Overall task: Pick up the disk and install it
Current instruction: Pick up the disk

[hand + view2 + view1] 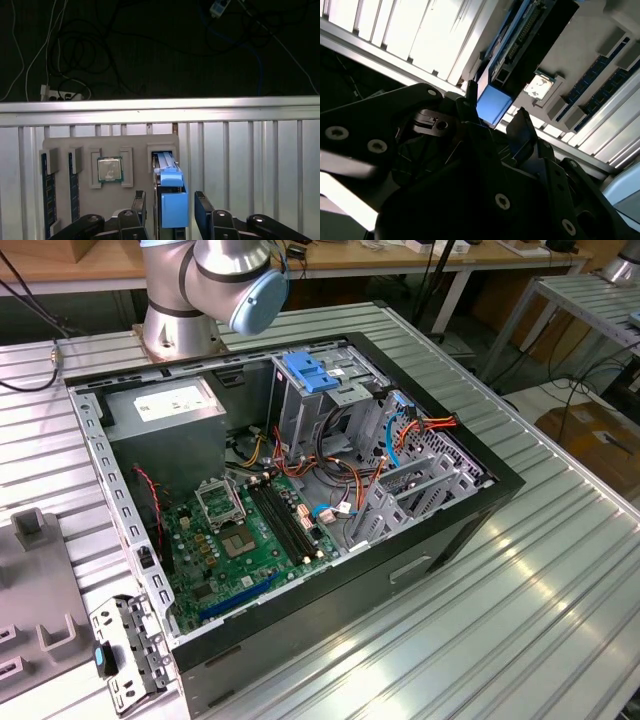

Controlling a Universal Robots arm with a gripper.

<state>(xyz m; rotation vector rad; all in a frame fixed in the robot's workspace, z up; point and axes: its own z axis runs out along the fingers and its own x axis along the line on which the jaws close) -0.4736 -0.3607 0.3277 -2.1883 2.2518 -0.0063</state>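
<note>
The disk (172, 200) stands on edge in a slot of a grey holder tray (135, 145), its blue plastic rail facing the camera. My gripper (171, 209) is open and straddles the disk. One black finger (140, 202) is on one side and the other on the opposite side, each with a small gap to the rail. In the second wrist view the disk's blue rail end (494, 104) sits between the same fingertips of the gripper (496, 114).
The tray also holds a processor chip (109, 169) and memory sticks (48, 190). In the exterior view, the open computer case (480, 502) lies on the ribbed metal table. It contains a motherboard (240, 540), a grey power supply box (170, 410) and a metal cage with a blue handle (310, 375).
</note>
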